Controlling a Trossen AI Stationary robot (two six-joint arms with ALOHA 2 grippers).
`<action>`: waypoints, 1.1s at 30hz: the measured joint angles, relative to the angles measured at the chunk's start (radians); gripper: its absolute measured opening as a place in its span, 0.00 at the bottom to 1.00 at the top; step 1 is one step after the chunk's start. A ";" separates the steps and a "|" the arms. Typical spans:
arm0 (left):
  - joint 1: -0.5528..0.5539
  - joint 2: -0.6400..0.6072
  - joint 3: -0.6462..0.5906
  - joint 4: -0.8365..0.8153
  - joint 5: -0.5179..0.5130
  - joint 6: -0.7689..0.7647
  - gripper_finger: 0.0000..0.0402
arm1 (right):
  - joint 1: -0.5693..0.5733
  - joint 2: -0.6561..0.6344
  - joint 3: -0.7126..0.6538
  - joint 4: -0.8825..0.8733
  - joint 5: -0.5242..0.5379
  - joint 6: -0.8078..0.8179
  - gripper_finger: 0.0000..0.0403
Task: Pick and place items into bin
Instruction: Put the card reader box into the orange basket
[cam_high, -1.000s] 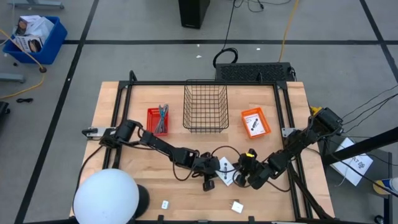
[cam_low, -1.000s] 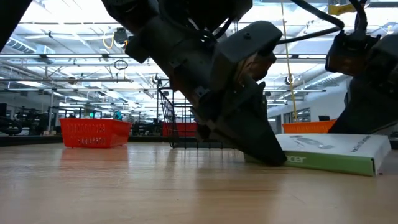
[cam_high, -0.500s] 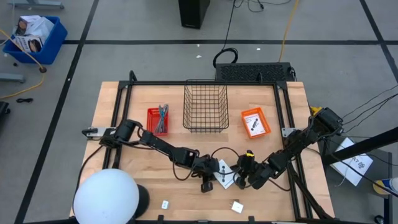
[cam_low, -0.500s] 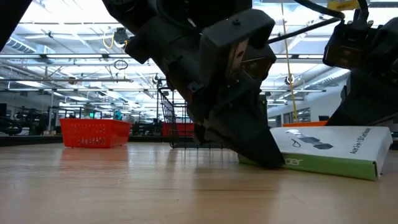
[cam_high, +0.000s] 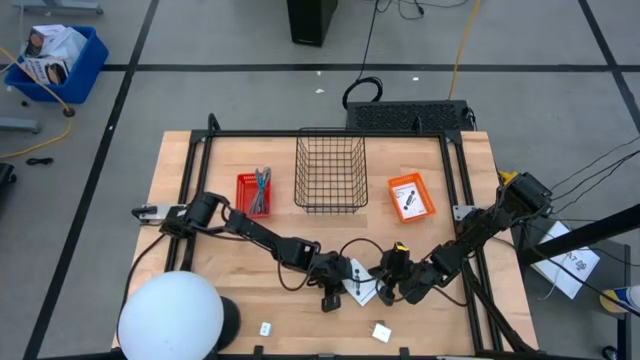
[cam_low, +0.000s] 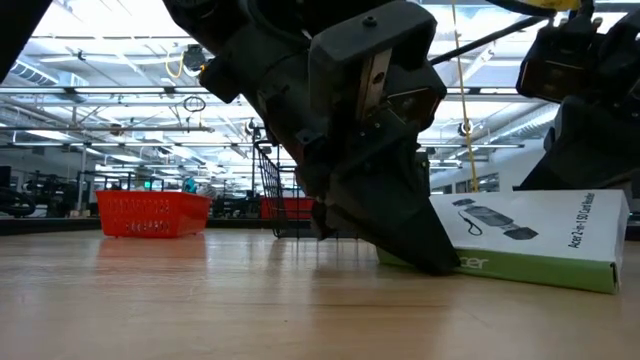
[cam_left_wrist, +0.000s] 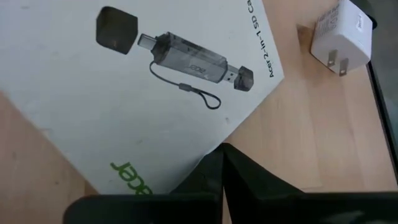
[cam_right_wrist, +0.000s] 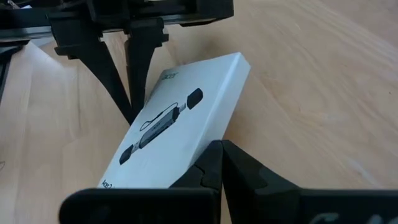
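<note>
I am levering up the flat white card-reader box (cam_high: 362, 283) lying at the table's front middle: my left gripper (cam_left_wrist: 222, 163) and right gripper (cam_right_wrist: 221, 155), both pressed together, wedge against its opposite edges, tilting it. Next I judge it needs a real pinch, then carrying to the wire basket (cam_high: 330, 172). Smooth cardboard, green-edged.

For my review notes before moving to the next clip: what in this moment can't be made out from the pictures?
- White box: in the low view its right end is cut off by the picture edge; in the high view both arms cover part of it.
- Left pincer: whether its shut tips press the box is unclear in the left wrist view.
- Wire basket: mostly hidden behind the left arm in the low view.
- Two small white blocks: too small in the high view.
</note>
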 joint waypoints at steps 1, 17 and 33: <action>0.002 0.000 0.000 0.000 0.005 0.000 0.03 | 0.000 0.000 0.000 0.003 0.000 -0.006 0.00; 0.035 0.005 0.003 0.038 0.036 -0.093 0.05 | 0.000 0.008 0.008 0.112 -0.048 0.002 0.00; 0.043 0.003 0.002 0.217 0.103 -0.116 0.05 | 0.000 0.020 0.004 -0.038 -0.032 0.133 0.00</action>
